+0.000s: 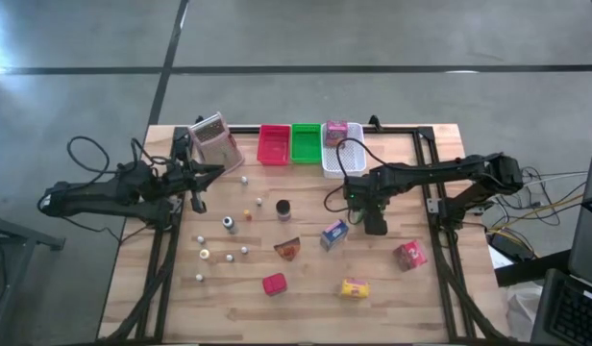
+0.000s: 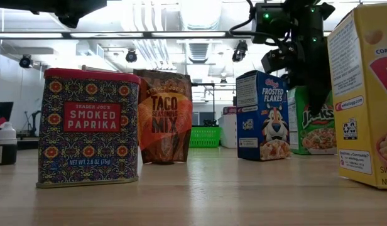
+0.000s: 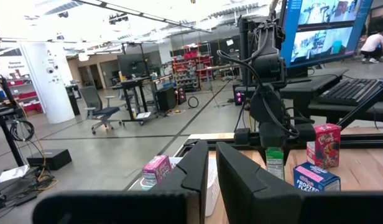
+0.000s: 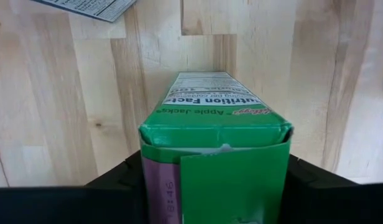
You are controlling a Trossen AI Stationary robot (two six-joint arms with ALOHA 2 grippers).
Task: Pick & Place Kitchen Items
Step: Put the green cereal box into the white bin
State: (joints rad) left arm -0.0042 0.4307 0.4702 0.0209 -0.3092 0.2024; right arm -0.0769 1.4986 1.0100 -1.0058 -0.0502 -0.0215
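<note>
My right gripper points straight down at the table's middle right, shut on a green Apple Jacks cereal box. In the low view the box stands behind the blue Frosted Flakes box. The other kitchen items stand or lie loose on the wood: a red paprika tin, an orange-brown taco packet, a dark jar, a yellow box, a red box and tiny pale bottles. My left gripper waits at the table's left, level, shut and holding nothing. My right gripper pinches the green box near its top end, one finger on each of two opposite sides. The fingers come from above and point down. The box stands upright, and its bottom looks to rest on the table.
A red tray, a green tray and a white tray stand in a row at the far edge, with a pink box at the white one. A tilted pale box stands at the far left. Bare wood lies along the near edge.
</note>
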